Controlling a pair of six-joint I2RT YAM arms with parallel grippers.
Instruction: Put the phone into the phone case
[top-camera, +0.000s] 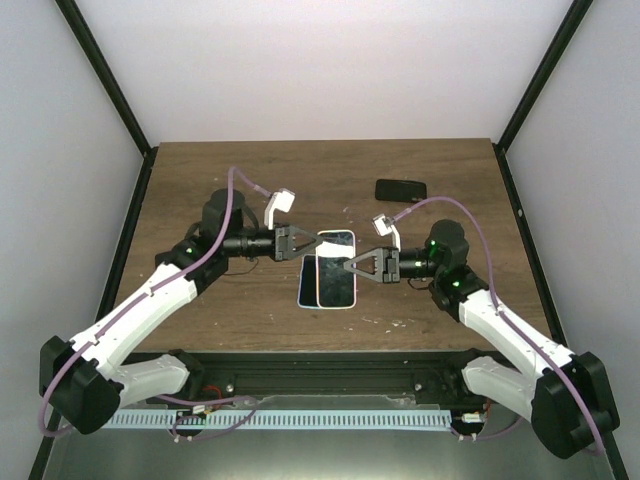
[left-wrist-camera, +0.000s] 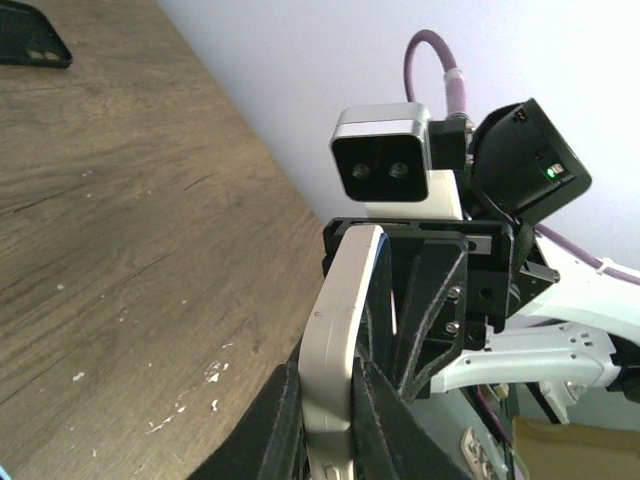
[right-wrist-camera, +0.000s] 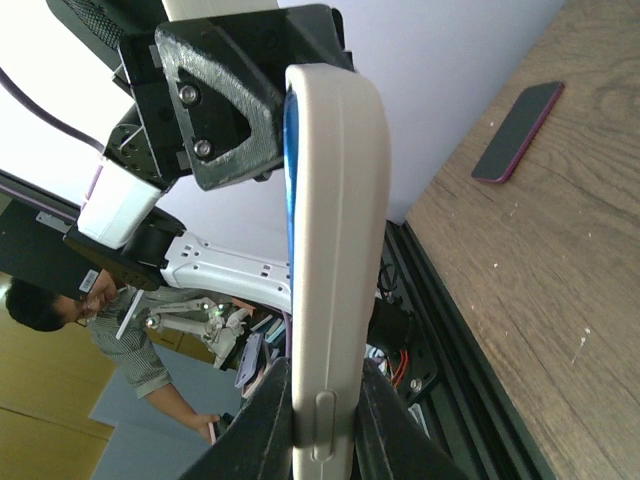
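Above the middle of the table (top-camera: 250, 180), the left gripper (top-camera: 312, 243) and right gripper (top-camera: 350, 268) each clamp an edge of the pale phone case (top-camera: 337, 270). What looks like another phone (top-camera: 307, 282) lies just beside it on the table, but the case already has a phone in it.

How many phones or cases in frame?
3. Black case lies on the table, far right; dark phone flat at centre; white-edged phone gripped between left claw and right claw.

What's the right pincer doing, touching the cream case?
Touching. The right wrist view shows the cream case wedged between both fingers of the right pincer.
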